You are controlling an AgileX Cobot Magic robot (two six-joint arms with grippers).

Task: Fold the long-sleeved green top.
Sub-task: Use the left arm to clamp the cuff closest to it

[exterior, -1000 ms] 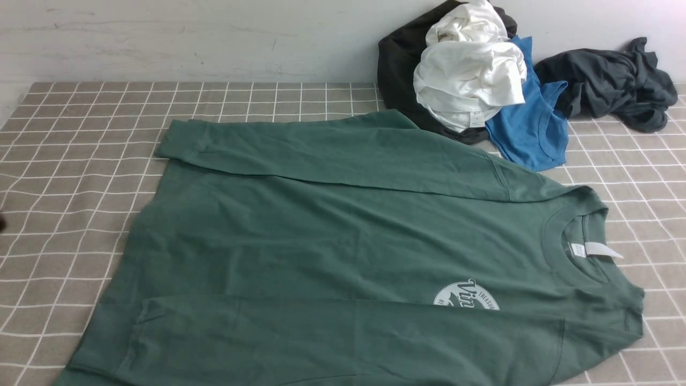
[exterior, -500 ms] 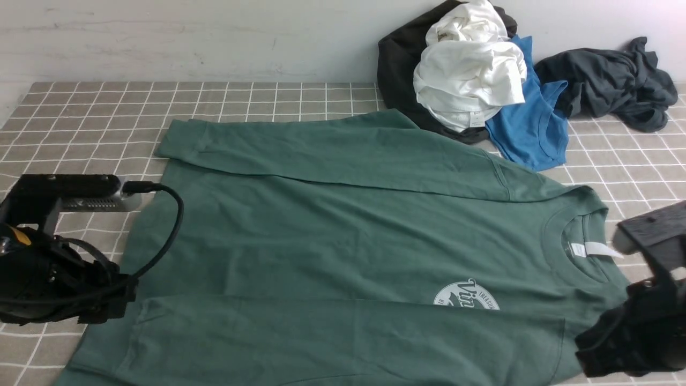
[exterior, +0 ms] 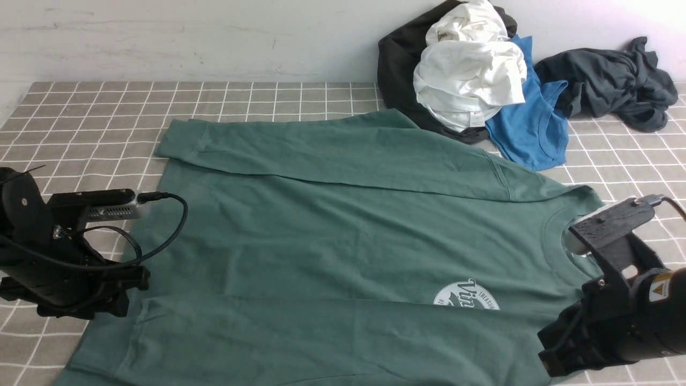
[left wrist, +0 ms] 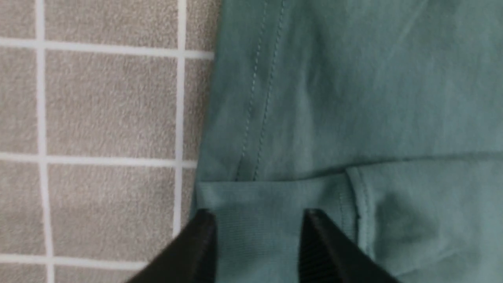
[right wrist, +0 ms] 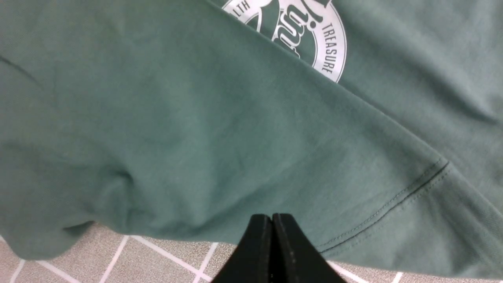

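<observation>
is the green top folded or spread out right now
Mostly spread: the green top lies flat on the checked cloth, with the far sleeve and near sleeve laid across it. The body itself has no fold.

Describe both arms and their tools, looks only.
Both arms are black. Left arm: boxy wrist camera with a grey vented face and a black cable looping off it. Left tool: two black fingers, one with a ribbed inner face. Right arm: dark textured camera bracket and a yellow triangle warning sticker. Right tool: two black tapered fingers.
</observation>
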